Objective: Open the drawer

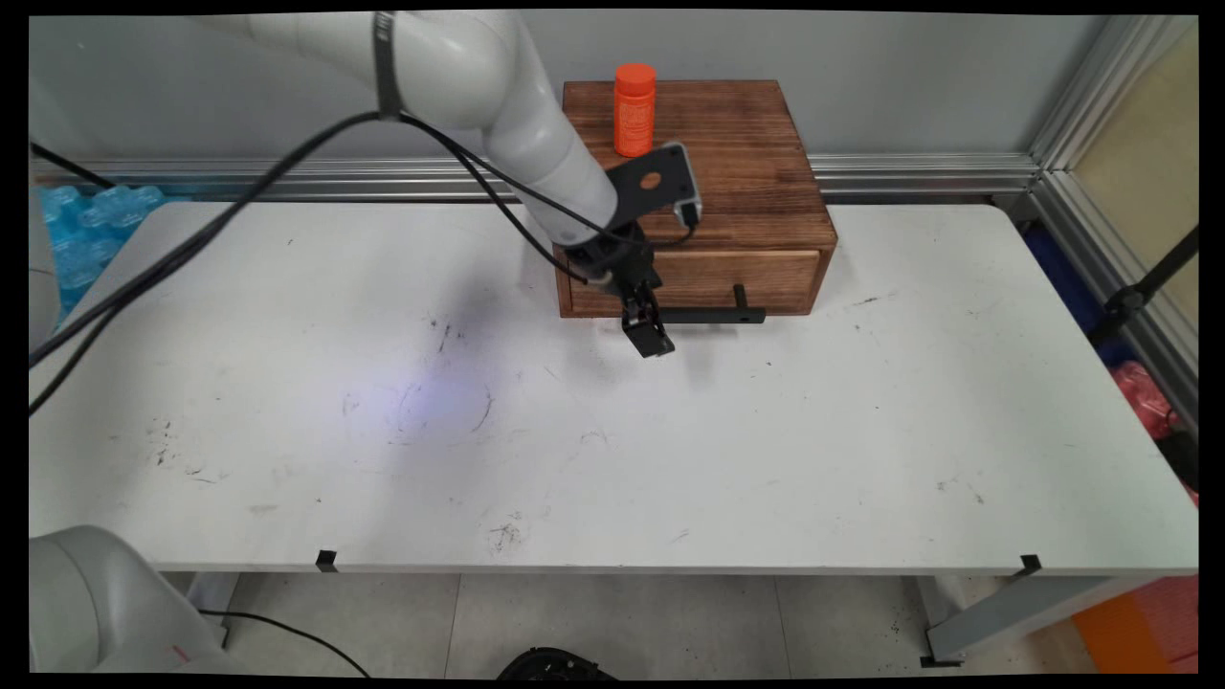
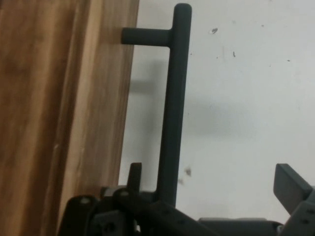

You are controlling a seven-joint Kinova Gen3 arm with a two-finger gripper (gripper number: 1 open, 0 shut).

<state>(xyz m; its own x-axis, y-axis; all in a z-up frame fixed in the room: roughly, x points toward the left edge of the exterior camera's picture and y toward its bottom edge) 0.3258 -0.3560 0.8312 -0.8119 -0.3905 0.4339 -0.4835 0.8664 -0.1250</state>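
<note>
Your gripper fingers apart, straddling drawer handle; orange bottle atop wooden box, upper centre; hand view alone shows straddle.

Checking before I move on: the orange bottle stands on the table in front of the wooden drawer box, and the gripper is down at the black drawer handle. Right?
Not quite. The orange bottle stands on top of the wooden drawer box, not on the table; the main view shows it. The gripper is indeed down at the black drawer handle, fingers open.
</note>
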